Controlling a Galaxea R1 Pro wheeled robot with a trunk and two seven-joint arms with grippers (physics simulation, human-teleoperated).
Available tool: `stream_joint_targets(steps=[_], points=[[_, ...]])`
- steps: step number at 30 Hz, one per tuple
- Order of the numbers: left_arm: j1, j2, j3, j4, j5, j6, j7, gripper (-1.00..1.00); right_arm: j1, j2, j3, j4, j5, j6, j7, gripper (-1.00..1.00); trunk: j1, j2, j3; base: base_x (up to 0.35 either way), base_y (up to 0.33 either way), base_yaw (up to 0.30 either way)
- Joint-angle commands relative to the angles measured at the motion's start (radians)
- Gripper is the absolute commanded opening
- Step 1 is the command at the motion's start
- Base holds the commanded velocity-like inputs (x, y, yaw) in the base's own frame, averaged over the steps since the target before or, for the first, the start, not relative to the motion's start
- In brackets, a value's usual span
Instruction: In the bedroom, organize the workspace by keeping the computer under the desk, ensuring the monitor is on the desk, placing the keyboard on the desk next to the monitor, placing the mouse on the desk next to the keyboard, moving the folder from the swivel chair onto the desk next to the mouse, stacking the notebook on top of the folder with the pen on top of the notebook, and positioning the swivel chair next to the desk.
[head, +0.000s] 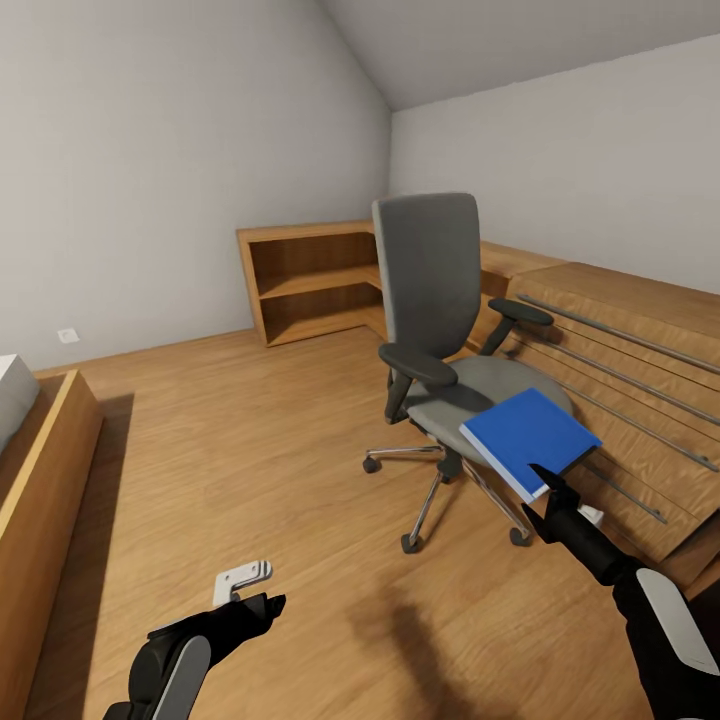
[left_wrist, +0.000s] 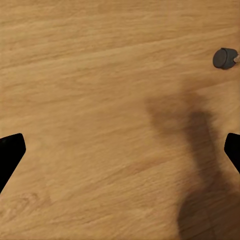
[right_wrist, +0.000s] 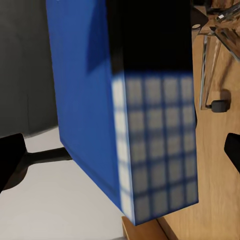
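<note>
Right gripper (head: 548, 487), lower right, jaws spread about the folder (head: 528, 438) corner, unclamped; premature lift risks slippage off swivel chair (head: 440, 330).

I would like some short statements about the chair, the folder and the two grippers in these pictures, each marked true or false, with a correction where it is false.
1. The folder is bright blue. True.
2. The folder lies flat in the middle of the swivel chair seat. False: it is tilted, overhanging the seat's front edge, toward the right gripper.
3. The left gripper hangs over bare wood floor. True.
4. The left gripper holds a pen. False: in the left wrist view its fingers stand apart with nothing between them.
5. The chair has two black armrests. True.
6. A monitor stands on the oak shelf unit. False: its shelves that show are bare.
</note>
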Motion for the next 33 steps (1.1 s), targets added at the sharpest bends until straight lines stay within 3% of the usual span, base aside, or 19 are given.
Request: stream_joint_targets(steps=[1, 33], points=[[-0.001, 0.0, 0.0, -0.001, 0.011, 0.002, 0.01, 1.0, -0.001, 0.0, -0.002, 0.0, 0.001, 0.006, 0.003, 1.0, 0.0, 0.0, -0.001, 0.0, 0.0, 0.0], [-0.001, 0.0, -0.002, -0.001, 0.011, 0.003, 0.007, 1.0, -0.001, 0.0, -0.003, -0.021, 0.004, -0.007, 0.008, 1.0, 0.0, 0.0, -0.001, 0.0, 0.0, 0.0]])
